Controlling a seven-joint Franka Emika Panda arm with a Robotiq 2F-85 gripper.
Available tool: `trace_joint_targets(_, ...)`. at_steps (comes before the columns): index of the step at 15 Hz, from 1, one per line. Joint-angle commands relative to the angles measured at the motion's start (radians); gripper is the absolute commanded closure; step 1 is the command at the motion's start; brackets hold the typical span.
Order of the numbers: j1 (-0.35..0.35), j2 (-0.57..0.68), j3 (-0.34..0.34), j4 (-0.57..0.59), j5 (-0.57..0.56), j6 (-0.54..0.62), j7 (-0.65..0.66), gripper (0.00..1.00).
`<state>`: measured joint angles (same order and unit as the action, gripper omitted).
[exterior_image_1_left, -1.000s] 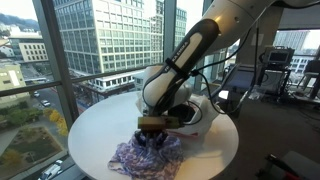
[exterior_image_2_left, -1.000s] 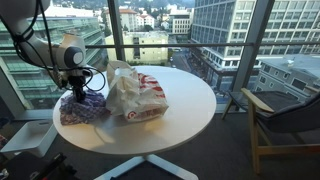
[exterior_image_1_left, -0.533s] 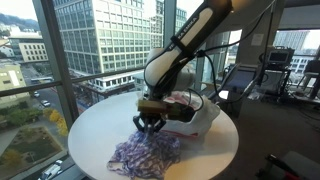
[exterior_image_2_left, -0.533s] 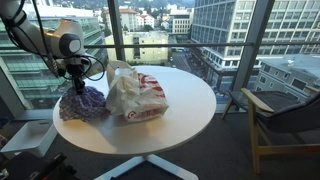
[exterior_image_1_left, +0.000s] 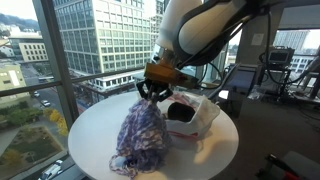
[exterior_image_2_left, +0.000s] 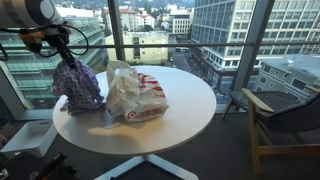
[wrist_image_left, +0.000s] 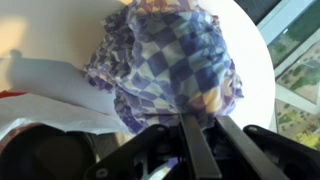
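Observation:
My gripper (exterior_image_1_left: 153, 92) is shut on the top of a purple and white checkered cloth (exterior_image_1_left: 141, 135) and holds it up so that it hangs over the round white table (exterior_image_1_left: 215, 160). The cloth's lower end still rests on the table. In an exterior view the gripper (exterior_image_2_left: 66, 58) holds the cloth (exterior_image_2_left: 77, 88) at the table's window-side edge. In the wrist view the cloth (wrist_image_left: 170, 65) hangs from between my fingers (wrist_image_left: 205, 130). A white plastic bag with red print (exterior_image_2_left: 135, 95) lies next to the cloth; it also shows in an exterior view (exterior_image_1_left: 190, 112), with its mouth open.
The round table (exterior_image_2_left: 185, 115) stands by floor-to-ceiling windows. A chair (exterior_image_2_left: 285, 120) stands beside the table. Lab equipment (exterior_image_1_left: 275, 70) stands in the background.
My gripper has risen from the table with the cloth in it. The cloth went from lying bunched flat to hanging stretched upward.

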<state>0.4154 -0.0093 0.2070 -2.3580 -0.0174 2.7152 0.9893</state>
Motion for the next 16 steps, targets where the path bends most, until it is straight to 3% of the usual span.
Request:
trace_joint_targets(1,-0.075,-0.241,0.039,-0.087,-0.066,-0.002,0.127,0.9)
trace_joint_targets(5,-0.221,-0.382,0.107,-0.041,-0.137,-0.051,0.233,0.9)
trace_joint_targets(10,-0.445,-0.453,0.218,0.032,-0.287,-0.092,0.405,0.9)
trace_joint_targets(16,-0.519,-0.527,0.243,0.043,-0.333,-0.094,0.5,0.89)
